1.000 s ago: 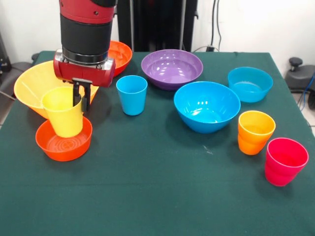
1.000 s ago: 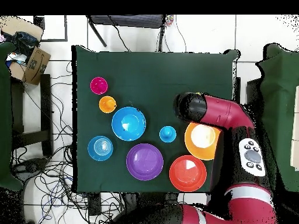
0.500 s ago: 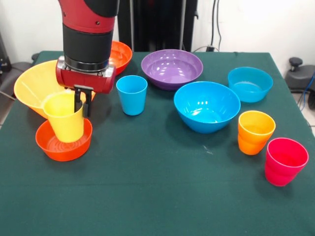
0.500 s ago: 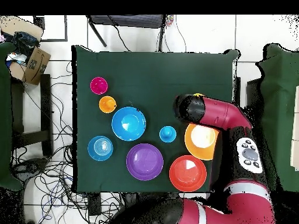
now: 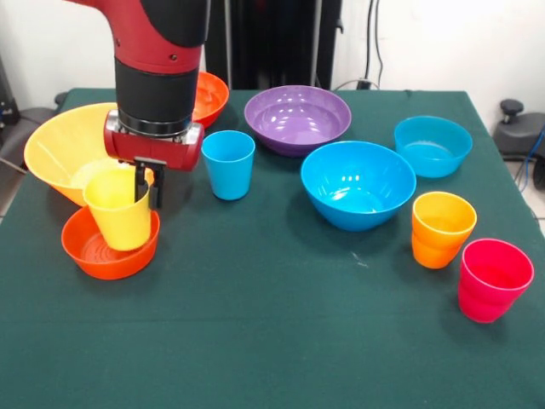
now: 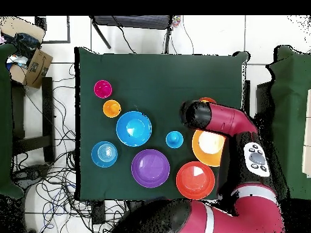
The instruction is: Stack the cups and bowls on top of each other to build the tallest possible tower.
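My gripper (image 5: 146,183) is shut on the rim of the yellow cup (image 5: 117,213), one finger inside and one outside. The cup is slightly tilted, its base inside the small red-orange bowl (image 5: 92,254) at the table's right. The large light orange bowl (image 5: 60,146) stands close by. The blue cup (image 5: 228,164), orange cup (image 5: 442,228) and pinkish red cup (image 5: 494,279) stand apart. The purple bowl (image 5: 297,119), large blue bowl (image 5: 358,183), teal bowl (image 5: 433,145) and medium red-orange bowl (image 5: 213,94) stand singly. In the overhead view the arm (image 6: 206,115) hides the gripper and yellow cup.
The table is covered with dark green cloth (image 5: 281,341). The blue cup stands close to the left of my gripper. In the overhead view a cardboard box (image 6: 36,65) and cables lie on the floor beside the table.
My gripper has moved a little to the left and down with the yellow cup, so the cup sits lower in the small red-orange bowl. The other cups and bowls have not moved.
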{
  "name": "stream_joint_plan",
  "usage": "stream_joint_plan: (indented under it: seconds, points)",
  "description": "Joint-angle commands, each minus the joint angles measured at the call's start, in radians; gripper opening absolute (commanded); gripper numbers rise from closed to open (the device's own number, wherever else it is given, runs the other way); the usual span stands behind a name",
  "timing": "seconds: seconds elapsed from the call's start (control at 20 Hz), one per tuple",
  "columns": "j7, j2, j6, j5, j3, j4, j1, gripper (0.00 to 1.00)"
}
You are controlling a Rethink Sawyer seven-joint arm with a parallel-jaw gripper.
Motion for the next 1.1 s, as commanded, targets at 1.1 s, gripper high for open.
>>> stream_joint_plan:
  seconds: [1.1]
  points:
    - [0.036, 0.052, -0.021, -0.039, 0.051, 0.051, 0.026, 0.00]
